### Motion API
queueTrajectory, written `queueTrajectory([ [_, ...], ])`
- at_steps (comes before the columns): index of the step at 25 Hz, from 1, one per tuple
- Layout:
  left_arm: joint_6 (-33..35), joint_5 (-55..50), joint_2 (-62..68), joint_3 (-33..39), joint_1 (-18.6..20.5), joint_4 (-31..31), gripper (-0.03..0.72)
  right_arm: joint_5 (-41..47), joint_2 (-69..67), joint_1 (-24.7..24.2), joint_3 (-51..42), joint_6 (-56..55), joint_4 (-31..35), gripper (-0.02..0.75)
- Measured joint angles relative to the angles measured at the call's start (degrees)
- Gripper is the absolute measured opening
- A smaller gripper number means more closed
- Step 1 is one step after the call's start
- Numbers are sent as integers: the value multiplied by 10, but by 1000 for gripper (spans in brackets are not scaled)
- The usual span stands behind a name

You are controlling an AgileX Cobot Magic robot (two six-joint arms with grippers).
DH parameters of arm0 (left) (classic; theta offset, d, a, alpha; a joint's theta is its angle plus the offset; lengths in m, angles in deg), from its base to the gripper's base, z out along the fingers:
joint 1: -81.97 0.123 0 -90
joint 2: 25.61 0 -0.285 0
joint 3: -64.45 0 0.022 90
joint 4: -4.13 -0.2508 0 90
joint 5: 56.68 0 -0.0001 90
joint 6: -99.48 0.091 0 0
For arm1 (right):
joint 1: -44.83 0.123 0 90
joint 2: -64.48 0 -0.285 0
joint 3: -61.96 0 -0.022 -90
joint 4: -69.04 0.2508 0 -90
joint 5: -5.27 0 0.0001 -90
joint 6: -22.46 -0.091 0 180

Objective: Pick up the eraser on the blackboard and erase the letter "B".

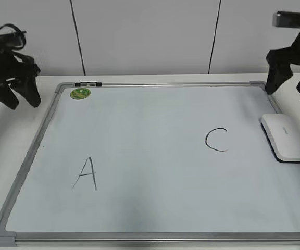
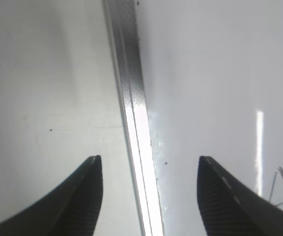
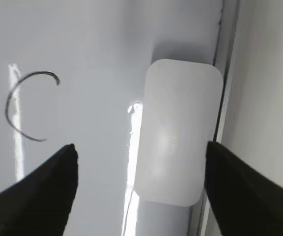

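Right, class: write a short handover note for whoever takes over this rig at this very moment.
Left gripper: open, empty, raised over the board's left frame.
Right gripper: open, empty, hovering above the eraser.
Small white rounded plastic eraser: lying flat on the large grey-framed whiteboard, against its right frame.
Hand-drawn A and C are on the board; no B is visible between them.
Done: the B appears erased, eraser set down.
Left: apparently nothing, just confirm.

Lab/office-type room: white table, plain panelled wall, whiteboard.
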Motion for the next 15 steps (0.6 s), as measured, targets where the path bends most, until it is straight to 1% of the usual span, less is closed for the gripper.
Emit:
queueTrajectory([
  [2,0,-8,-21,-10,0,-3,448,3,28,0,0,5,7,596],
  [7,0,-18,-81,-3,0,-10,443,6,92,0,1,10,11,596],
  [11,0,-19,-158,41,-7,-10,443,8,148,0,-24,11,11,595],
  [15,0,-20,-261,116,-13,-17,443,12,228,0,-78,12,11,595],
])
